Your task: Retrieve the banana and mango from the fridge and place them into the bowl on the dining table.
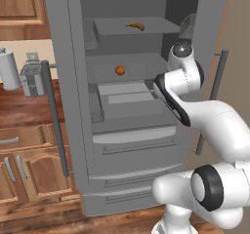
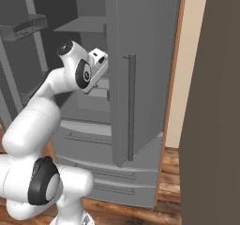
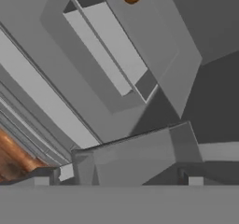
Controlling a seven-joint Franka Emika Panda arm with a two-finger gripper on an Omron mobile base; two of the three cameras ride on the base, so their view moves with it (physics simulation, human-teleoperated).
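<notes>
Arm (image 1: 215,126) nearest me, reaching into open fridge (image 1: 73,106). Tool (image 3: 119,177) fingers apart, holding nothing. Mango (image 1: 119,70) on middle shelf, banana (image 1: 136,26) on shelf above.

floor: wood planks (image 1: 122,223) | wall: beige (image 2: 192,55) | cabinets: wooden (image 1: 29,174) (left side)

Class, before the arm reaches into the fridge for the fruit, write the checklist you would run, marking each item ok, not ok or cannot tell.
1. Fridge doors open: ok.
2. Mango visible on the middle shelf, nothing in front: ok.
3. Banana visible on the upper shelf: ok.
4. Gripper open and empty: ok.
5. Gripper lined up with the mango: not ok, it sits at the top edge of the hand view.
6. Bowl free to receive fruit: cannot tell.
</notes>
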